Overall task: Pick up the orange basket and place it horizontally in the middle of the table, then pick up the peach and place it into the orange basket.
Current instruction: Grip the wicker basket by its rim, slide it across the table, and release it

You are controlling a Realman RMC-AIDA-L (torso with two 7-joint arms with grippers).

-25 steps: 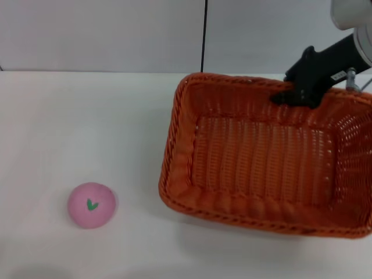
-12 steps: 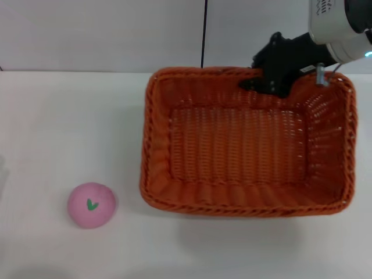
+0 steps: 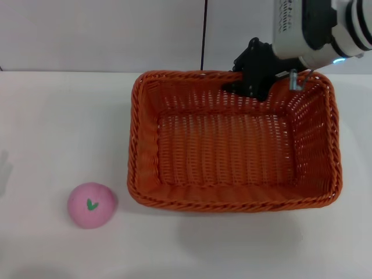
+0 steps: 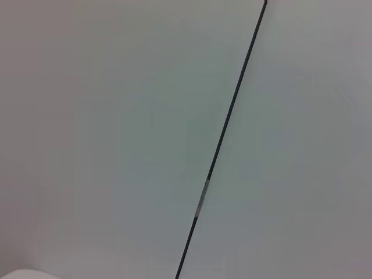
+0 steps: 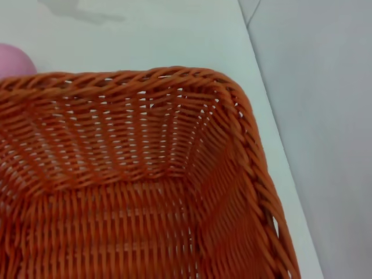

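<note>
With my right gripper clamped on its far rim, the orange basket has swung square and moved nearer the peach, so I judge placement nearly done.

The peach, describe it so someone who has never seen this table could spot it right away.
On the wide white table, look to the robot's left of the large orange woven wicker basket, nearer the front edge. There sits the peach, alone and apart from the basket: a small round pale-pink ball, the only pink thing, marked with a tiny green leaf.
</note>
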